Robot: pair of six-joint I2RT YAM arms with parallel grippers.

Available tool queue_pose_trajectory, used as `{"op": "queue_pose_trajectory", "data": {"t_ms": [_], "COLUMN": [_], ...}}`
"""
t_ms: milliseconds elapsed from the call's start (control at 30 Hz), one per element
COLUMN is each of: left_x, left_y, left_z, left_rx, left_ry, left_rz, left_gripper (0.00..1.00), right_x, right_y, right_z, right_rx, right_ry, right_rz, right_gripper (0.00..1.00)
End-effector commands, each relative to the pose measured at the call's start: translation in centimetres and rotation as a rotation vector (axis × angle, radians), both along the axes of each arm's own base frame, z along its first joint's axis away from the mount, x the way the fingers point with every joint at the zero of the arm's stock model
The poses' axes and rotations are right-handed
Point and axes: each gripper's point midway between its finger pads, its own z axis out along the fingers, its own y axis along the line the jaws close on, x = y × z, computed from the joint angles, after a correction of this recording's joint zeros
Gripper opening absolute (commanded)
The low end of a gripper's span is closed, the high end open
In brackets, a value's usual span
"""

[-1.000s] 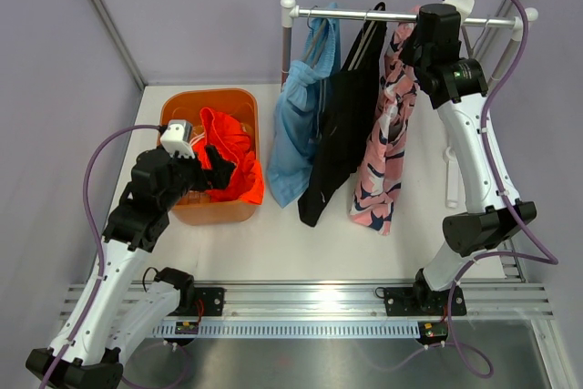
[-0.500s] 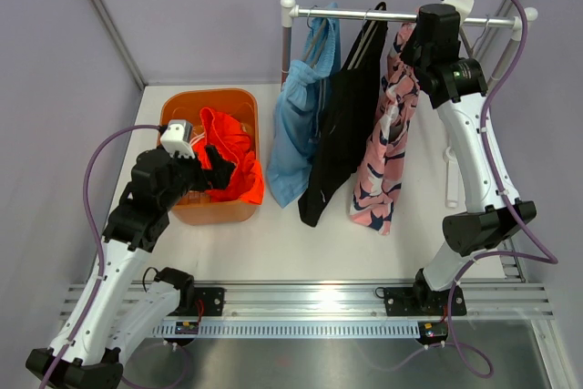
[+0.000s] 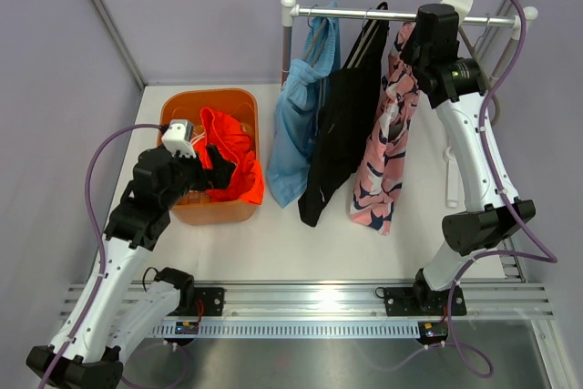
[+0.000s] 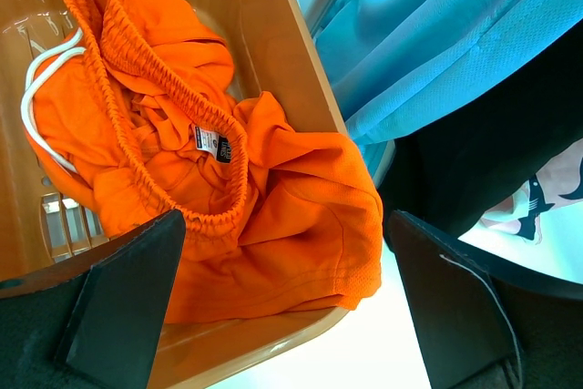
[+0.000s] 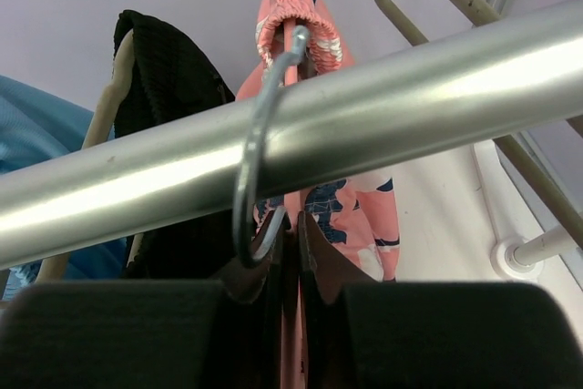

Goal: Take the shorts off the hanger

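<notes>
The bright orange shorts (image 3: 232, 157) lie crumpled in the orange bin (image 3: 209, 97), also in the left wrist view (image 4: 228, 216). My left gripper (image 3: 214, 178) hangs open and empty just above them (image 4: 287, 234). The light blue shorts (image 3: 301, 134), black shorts (image 3: 342, 134) and pink patterned shorts (image 3: 387, 152) hang on hangers from the metal rail (image 3: 364, 15). My right gripper (image 3: 421, 43) is up at the rail, its jaws closed (image 5: 291, 225) at the wire hook (image 5: 250, 161) of the pink shorts' hanger (image 5: 291, 6).
An empty hanger (image 3: 483, 34) hangs at the rail's right end. A white foot of the rack rests on the table at the right. The rail's white posts (image 3: 288, 43) stand at the back. Pale greyish-lavender walls enclose the table.
My right gripper has hardly moved, and the pink shorts shifted only a little. The left arm has not moved.
</notes>
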Motion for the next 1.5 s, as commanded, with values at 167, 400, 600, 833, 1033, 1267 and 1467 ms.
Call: {"op": "queue_pose_trajectory", "data": {"t_ms": [167,400,600,833,1033,1267,1467], "left_x": [0.2,0.2,0.1,0.1,-0.5,-1.7,-3.1], "left_y": [-0.3,-0.3,-0.4,-0.6,-2.3,-5.1,-7.6], "left_z": [0.1,0.2,0.2,0.5,1.5,3.7,9.8], "left_rx": [0.000,0.002,0.001,-0.005,-0.048,-0.089,-0.074], "left_ry": [-0.017,-0.019,-0.020,-0.029,-0.070,-0.124,-0.228], "left_rz": [-0.020,-0.018,-0.024,-0.040,-0.138,-0.288,-0.329], "left_gripper": [0.99,0.99,0.99,0.99,0.99,0.99,0.98], "right_x": [-0.6,-4.8,-7.9,-10.1,-12.2,-18.1,-22.3], "right_y": [0.2,0.0,0.9,1.0,2.3,2.6,3.6], "right_z": [-1.1,4.8,6.1,6.9,5.5,4.4,3.0], "right_rx": [-0.030,-0.015,0.010,0.005,0.038,0.069,0.110], "right_ry": [0.055,-0.046,-0.068,-0.087,-0.050,-0.047,-0.030], "right_rz": [0.016,0.087,0.180,0.228,0.328,0.423,0.531], "right_gripper": [0.00,0.00,0.00,0.00,0.00,0.00,0.00]}}
